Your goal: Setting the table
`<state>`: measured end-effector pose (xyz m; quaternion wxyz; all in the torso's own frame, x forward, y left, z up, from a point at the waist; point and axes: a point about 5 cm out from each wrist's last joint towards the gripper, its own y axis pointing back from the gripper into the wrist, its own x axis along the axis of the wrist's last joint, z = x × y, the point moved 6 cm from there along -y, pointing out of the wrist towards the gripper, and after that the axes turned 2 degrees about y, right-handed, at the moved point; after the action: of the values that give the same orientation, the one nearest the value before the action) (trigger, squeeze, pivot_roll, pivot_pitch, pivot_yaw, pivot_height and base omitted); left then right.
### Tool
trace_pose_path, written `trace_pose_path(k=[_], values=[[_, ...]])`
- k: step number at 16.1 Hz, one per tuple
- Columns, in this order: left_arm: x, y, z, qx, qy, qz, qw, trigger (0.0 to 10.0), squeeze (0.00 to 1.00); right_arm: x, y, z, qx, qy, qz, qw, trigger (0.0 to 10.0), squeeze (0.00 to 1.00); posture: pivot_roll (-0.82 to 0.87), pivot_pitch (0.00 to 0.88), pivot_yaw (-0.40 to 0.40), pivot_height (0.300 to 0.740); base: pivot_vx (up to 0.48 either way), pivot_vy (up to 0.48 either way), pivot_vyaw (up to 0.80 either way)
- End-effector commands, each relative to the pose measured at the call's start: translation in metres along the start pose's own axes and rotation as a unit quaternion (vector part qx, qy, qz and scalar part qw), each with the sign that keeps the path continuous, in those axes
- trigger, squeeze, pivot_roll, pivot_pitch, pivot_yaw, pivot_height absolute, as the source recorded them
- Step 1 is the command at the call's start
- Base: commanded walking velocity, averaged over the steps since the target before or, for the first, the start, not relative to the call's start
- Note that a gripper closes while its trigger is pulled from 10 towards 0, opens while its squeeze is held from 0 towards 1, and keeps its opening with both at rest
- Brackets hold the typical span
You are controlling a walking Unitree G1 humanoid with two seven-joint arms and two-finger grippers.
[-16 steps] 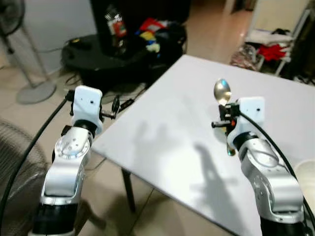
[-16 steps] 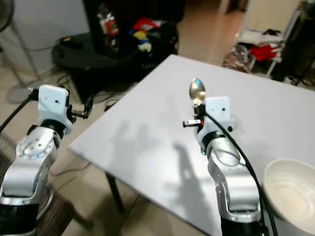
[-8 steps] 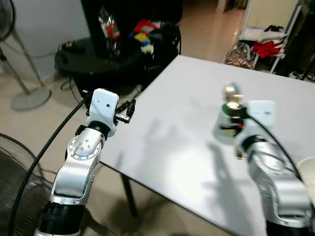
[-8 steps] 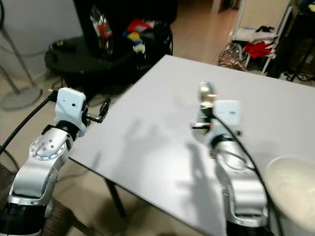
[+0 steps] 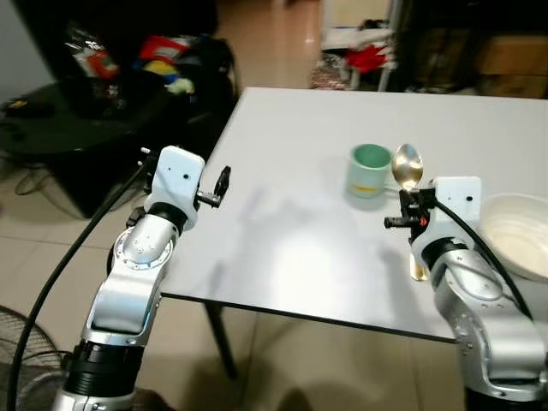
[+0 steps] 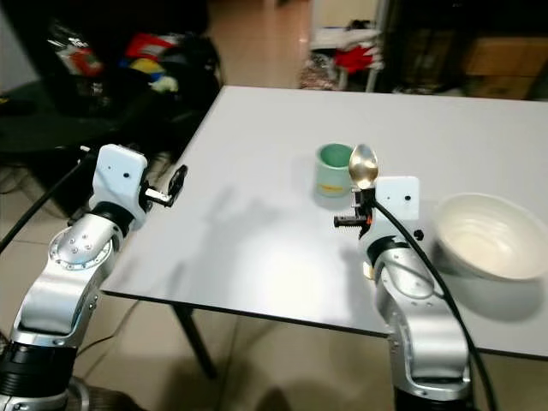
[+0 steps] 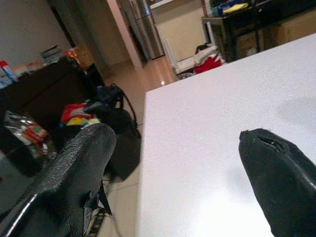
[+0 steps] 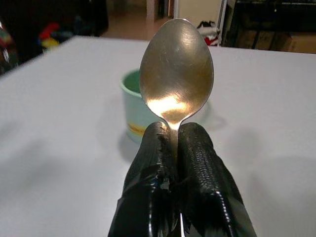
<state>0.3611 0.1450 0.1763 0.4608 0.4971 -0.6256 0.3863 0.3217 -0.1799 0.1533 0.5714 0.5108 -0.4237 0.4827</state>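
Note:
My right gripper [image 8: 174,132] is shut on the handle of a metal spoon [image 8: 176,69], which stands upright with its bowl on top [image 5: 408,166]. It hovers over the white table [image 5: 291,163], just in front of a mint-green cup [image 5: 369,169]. A white bowl [image 6: 485,257] sits to the right of that gripper, near the table's right side. My left gripper [image 7: 177,163] is open and holds nothing; its fingers [image 7: 81,163] are spread wide. It hangs at the table's left edge [image 5: 221,181].
Left of the table is a black low stand [image 5: 77,103] piled with a bag and coloured clutter. A fan grille [image 5: 15,364] shows at the bottom left on the tiled floor. Red clothes [image 5: 366,58] and cartons [image 5: 505,64] lie beyond the far edge.
The whole view has swung to the right, which brought the green cup and the white bowl into clearer sight. The right gripper still holds the spoon upright; the left gripper stays open.

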Motion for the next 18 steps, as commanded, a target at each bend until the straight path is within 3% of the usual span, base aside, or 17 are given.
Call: trace_pose_path(k=[1, 3, 7, 8, 11, 12, 14, 18], values=[[-0.001, 0.001, 0.001, -0.005, 0.005, -0.001, 1.0, 10.0, 0.0, 0.001, -0.001, 0.0, 0.006, 0.008, -0.008, 1.0, 10.0, 0.0, 0.04, 0.0, 0.084, 0.74, 0.0, 0.0, 0.0], [0.0, 0.002, 0.008, -0.026, 0.005, -0.001, 1.0, 10.0, 0.0, -0.016, -0.002, -0.007, 0.031, 0.022, -0.058, 0.998, 10.0, 0.0, 0.04, 0.0, 0.084, 0.74, 0.0, 0.0, 0.0], [-0.002, 0.01, 0.04, -0.119, 0.034, -0.016, 0.992, 10.0, 0.0, -0.039, -0.006, -0.004, 0.038, 0.011, -0.12, 0.992, 10.0, 0.0, 0.04, 0.0, 0.08, 0.74, 0.0, 0.0, 0.0], [-0.007, 0.022, 0.064, -0.195, 0.037, -0.034, 0.979, 10.0, 0.0, -0.047, -0.01, -0.001, 0.035, -0.023, -0.149, 0.988, 10.0, 0.0, 0.04, 0.0, 0.076, 0.74, 0.0, 0.0, 0.0], [-0.009, 0.037, 0.087, -0.268, 0.049, -0.045, 0.961, 10.0, 0.0, -0.052, -0.014, 0.005, 0.016, -0.043, -0.16, 0.986, 10.0, 0.0, 0.05, 0.0, 0.072, 0.74, 0.0, 0.0, 0.0], [-0.014, 0.047, 0.096, -0.304, 0.05, -0.063, 0.949, 10.0, 0.0, -0.056, -0.016, 0.008, 0.009, -0.056, -0.164, 0.985, 10.0, 0.0, 0.05, 0.0, 0.074, 0.74, 0.0, 0.0, 0.0], [-0.02, 0.054, 0.101, -0.328, 0.048, -0.081, 0.94, 10.0, 0.0, -0.064, -0.018, 0.014, 0.001, -0.057, -0.176, 0.983, 10.0, 0.0, 0.05, 0.0, 0.076, 0.74, 0.0, 0.0, 0.0], [-0.018, 0.053, 0.097, -0.324, 0.044, -0.082, 0.941, 10.0, 0.0, -0.08, -0.018, 0.021, -0.008, -0.079, -0.197, 0.977, 10.0, 0.0, 0.05, 0.0, 0.081, 0.74, 0.0, 0.0, 0.0]])
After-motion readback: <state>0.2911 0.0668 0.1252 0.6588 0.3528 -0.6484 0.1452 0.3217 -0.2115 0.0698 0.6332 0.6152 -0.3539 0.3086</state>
